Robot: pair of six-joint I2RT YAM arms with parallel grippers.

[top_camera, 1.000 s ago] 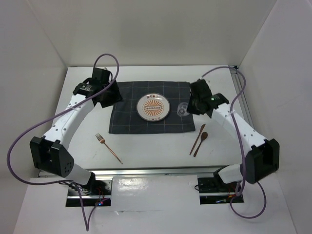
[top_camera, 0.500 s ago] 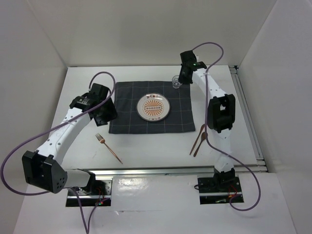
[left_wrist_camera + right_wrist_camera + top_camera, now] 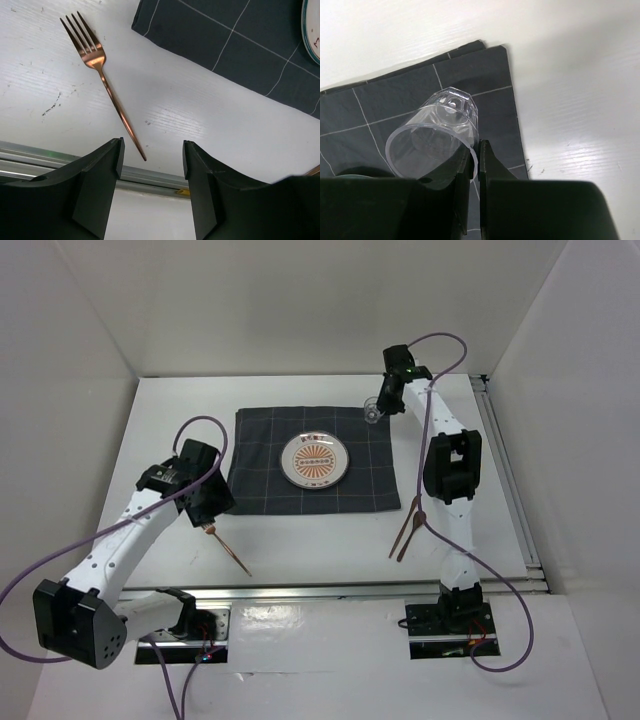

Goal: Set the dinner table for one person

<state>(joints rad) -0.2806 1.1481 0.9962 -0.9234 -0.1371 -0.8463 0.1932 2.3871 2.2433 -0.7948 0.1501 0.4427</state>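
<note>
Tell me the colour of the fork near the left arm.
Shiny copper, rose-gold all over. The fork shows best in the left wrist view.

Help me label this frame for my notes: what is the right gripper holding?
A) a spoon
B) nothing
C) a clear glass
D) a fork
C: in the right wrist view the right gripper is shut on the rim of a clear glass, which is upright near a corner of the dark checked cloth.
</note>
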